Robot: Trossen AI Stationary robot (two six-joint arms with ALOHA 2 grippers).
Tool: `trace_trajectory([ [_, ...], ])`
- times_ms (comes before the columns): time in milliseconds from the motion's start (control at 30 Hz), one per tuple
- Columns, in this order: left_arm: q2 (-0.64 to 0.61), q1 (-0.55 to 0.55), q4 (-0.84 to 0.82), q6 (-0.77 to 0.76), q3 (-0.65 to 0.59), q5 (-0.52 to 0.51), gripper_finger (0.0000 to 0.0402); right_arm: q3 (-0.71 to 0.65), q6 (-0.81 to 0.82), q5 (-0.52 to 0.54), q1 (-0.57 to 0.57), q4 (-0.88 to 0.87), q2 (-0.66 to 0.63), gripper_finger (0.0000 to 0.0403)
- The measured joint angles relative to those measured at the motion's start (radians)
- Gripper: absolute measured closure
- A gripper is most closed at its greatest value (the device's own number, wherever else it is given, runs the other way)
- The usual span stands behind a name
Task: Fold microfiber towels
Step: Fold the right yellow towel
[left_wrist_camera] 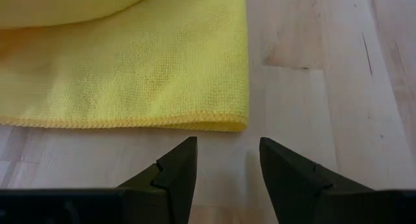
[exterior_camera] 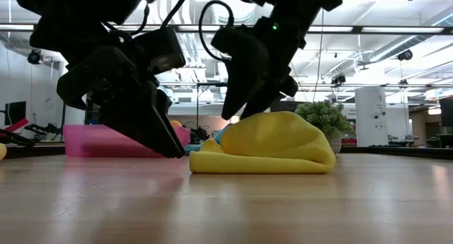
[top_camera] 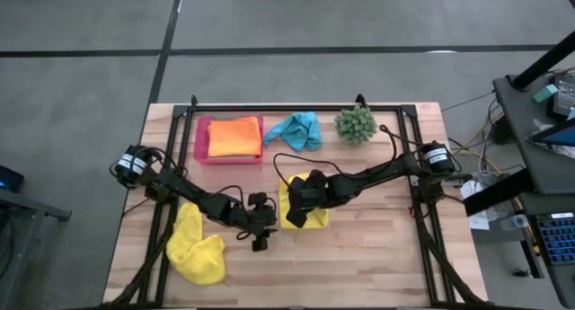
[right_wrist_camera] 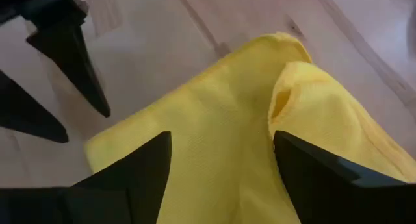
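A folded yellow towel (top_camera: 316, 220) (exterior_camera: 276, 145) lies flat on the wooden table near its middle, with a loose fold (right_wrist_camera: 305, 87) bulging on top. My right gripper (top_camera: 296, 213) (right_wrist_camera: 221, 143) hovers open just above it, fingers slanting down and standing wide over the cloth. My left gripper (top_camera: 260, 241) (left_wrist_camera: 227, 152) is open, low over the bare wood, just short of the towel's hemmed edge (left_wrist_camera: 130, 122). A second yellow towel (top_camera: 198, 247) lies crumpled at the near left. An orange towel (top_camera: 234, 136) rests folded on the pink tray (top_camera: 201, 139), with a turquoise towel (top_camera: 296, 128) bunched beside it.
A spiky green plant ball (top_camera: 356, 123) stands at the far right of the towels. Black frame rails (top_camera: 422, 211) run along the table's left, right and far sides. Bare wood (top_camera: 359, 265) lies toward the near edge.
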Motion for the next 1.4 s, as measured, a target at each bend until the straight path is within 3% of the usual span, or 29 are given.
trace_trajectory([
  [200, 0.000, 0.000, 0.001, 0.002, 0.000, 0.000, 0.0249, 0.004, 0.018, -0.011, 0.003, 0.086, 0.007, 0.0145],
  [400, 0.000, -0.001, 0.002, -0.001, 0.000, 0.000, 0.0249, 0.007, -0.030, -0.148, 0.033, 0.256, 0.057, 0.0147],
  [667, 0.000, -0.004, -0.001, -0.003, 0.000, 0.000, 0.0249, 0.011, -0.116, -0.143, 0.010, 0.115, -0.043, 0.0168],
  [800, 0.000, -0.004, -0.001, -0.003, 0.000, 0.000, 0.0249, -0.019, -0.130, -0.062, 0.002, -0.023, -0.111, 0.0187],
  [1067, 0.000, -0.004, -0.001, -0.003, 0.000, 0.000, 0.0249, -0.113, -0.105, 0.137, 0.002, -0.276, -0.239, 0.0264],
  [1400, 0.000, -0.004, 0.000, -0.003, 0.000, 0.000, 0.0249, -0.407, -0.097, 0.142, -0.008, -0.067, -0.366, 0.0389],
])
